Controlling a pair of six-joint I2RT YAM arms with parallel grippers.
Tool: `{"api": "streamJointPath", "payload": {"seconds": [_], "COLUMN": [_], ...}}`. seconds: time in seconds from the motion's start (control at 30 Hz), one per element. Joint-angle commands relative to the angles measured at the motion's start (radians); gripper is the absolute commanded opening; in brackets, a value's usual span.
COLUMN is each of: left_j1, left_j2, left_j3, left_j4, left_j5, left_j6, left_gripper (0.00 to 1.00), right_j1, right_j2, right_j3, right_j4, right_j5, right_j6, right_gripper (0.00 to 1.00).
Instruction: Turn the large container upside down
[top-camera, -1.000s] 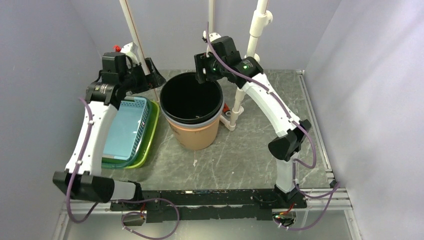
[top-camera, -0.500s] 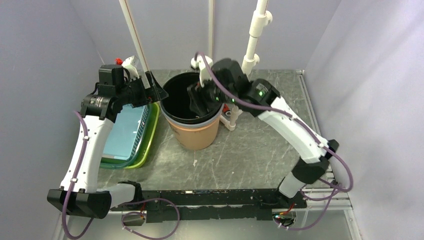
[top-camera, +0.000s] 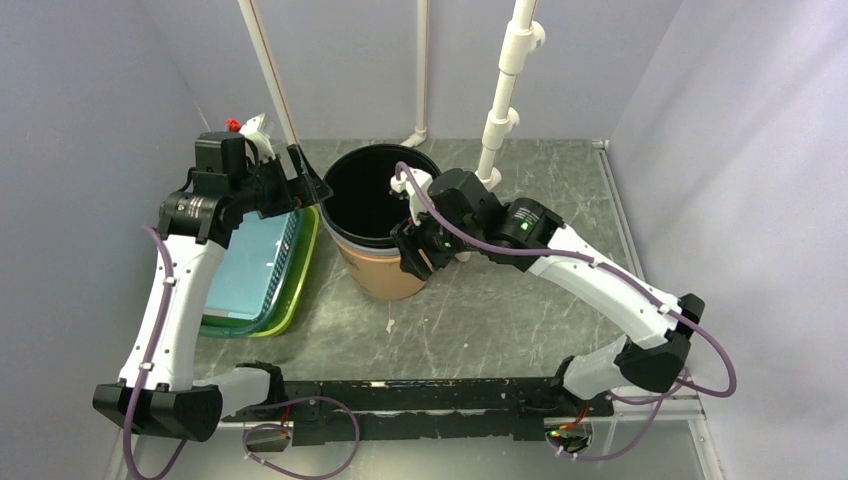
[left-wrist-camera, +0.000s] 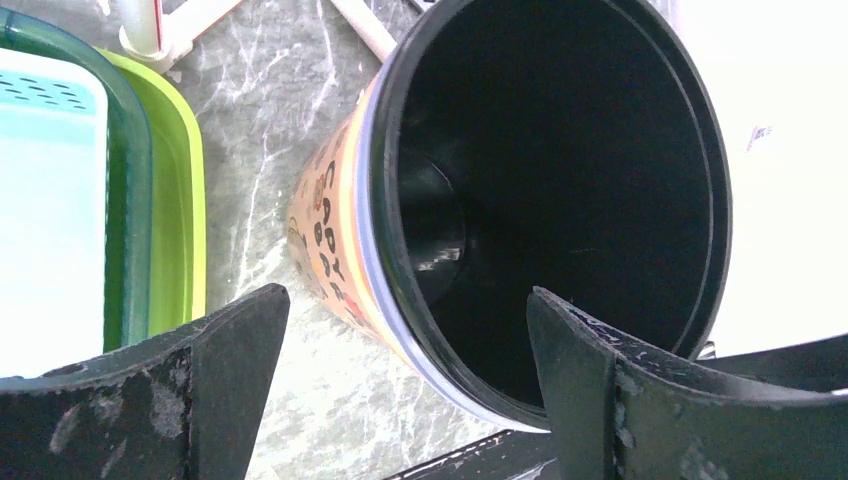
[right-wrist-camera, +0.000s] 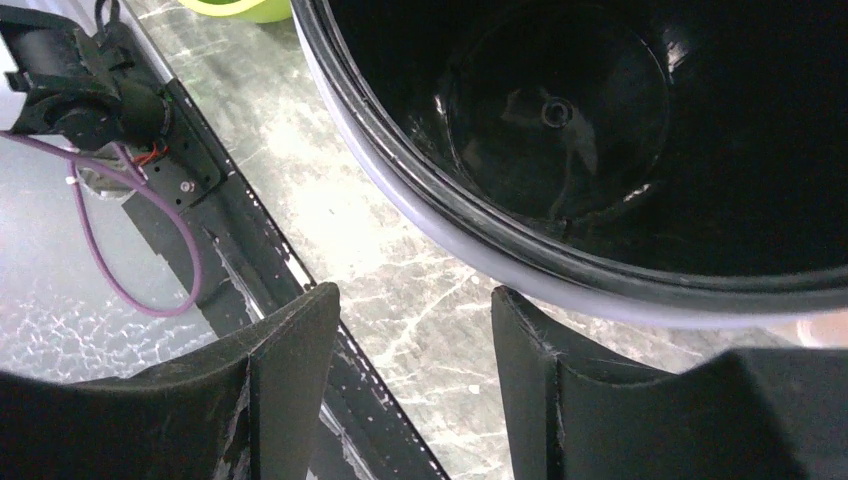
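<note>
A grey-green marbled tabletop (top-camera: 500, 320) carries a tall orange plastic container (top-camera: 385, 272), upright at centre, and a lime-green plastic tray (top-camera: 299, 292) at nine o'clock.

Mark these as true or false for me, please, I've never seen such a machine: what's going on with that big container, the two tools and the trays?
1. The container stands upright, mouth up. True.
2. The container is full of water. False: it is empty, and its bare black bottom shows.
3. A blue basket sits in a green tray, left of the container. True.
4. The left tool is clamped on the rim. False: its jaws stand wide open, closed on nothing.
5. The right tool is by the container's near right rim. True.
</note>
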Motion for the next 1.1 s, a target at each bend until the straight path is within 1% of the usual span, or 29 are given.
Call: {"api": "streamJointPath", "payload": {"seconds": [0.0, 0.2, 0.27, 0.3, 0.4, 0.47, 0.57, 0.63, 0.7, 0.9, 0.97, 1.03, 1.07], "left_j1": [0.002, 0.004, 0.006, 0.009, 0.014, 0.016, 0.019, 0.022, 0.024, 0.029, 0.031, 0.031, 0.031], "left_j2": [-0.034, 0.003, 0.022, 0.029, 0.045, 0.051, 0.059, 0.066, 0.078, 0.133, 0.156, 0.173, 0.181], "left_j3": [0.000, 0.035, 0.053, 0.060, 0.068, 0.066, 0.070, 0.060, 0.053, 0.053, 0.064, 0.067, 0.067], "left_j4": [0.061, -0.026, -0.062, -0.074, -0.062, -0.036, -0.006, 0.017, 0.021, 0.017, -0.008, -0.026, -0.035], "left_j5": [-0.015, -0.126, -0.161, -0.166, -0.144, -0.131, -0.092, -0.057, -0.047, 0.000, 0.000, -0.019, -0.030], "left_j6": [0.002, -0.004, -0.001, 0.002, 0.002, -0.012, -0.031, -0.038, -0.047, -0.022, 0.000, 0.026, 0.037], "left_gripper": [0.94, 0.94, 0.94, 0.94, 0.94, 0.94, 0.90, 0.88, 0.85, 0.65, 0.56, 0.50, 0.44], "right_j1": [0.000, 0.000, 0.000, 0.001, 0.000, 0.000, 0.001, 0.000, 0.000, -0.002, -0.002, -0.003, -0.002], "right_j2": [0.114, 0.233, 0.262, 0.263, 0.237, 0.230, 0.219, 0.194, 0.176, 0.174, 0.200, 0.228, 0.241], "right_j3": [0.093, 0.208, 0.265, 0.264, 0.212, 0.219, 0.230, 0.199, 0.181, 0.108, 0.108, 0.115, 0.118], "right_j4": [0.060, 0.106, 0.074, 0.075, 0.121, 0.100, 0.065, 0.073, 0.071, 0.127, 0.137, 0.155, 0.165], "right_j5": [-0.002, 0.001, -0.037, -0.050, -0.060, -0.073, -0.113, -0.109, -0.089, -0.006, -0.012, -0.032, -0.045], "right_j6": [-0.025, -0.054, -0.059, -0.055, -0.045, -0.044, -0.041, -0.027, -0.022, 0.017, 0.031, 0.046, 0.053], "right_gripper": [0.60, 0.60, 0.60, 0.60, 0.62, 0.62, 0.62, 0.63, 0.64, 0.65, 0.65, 0.65, 0.65]}}
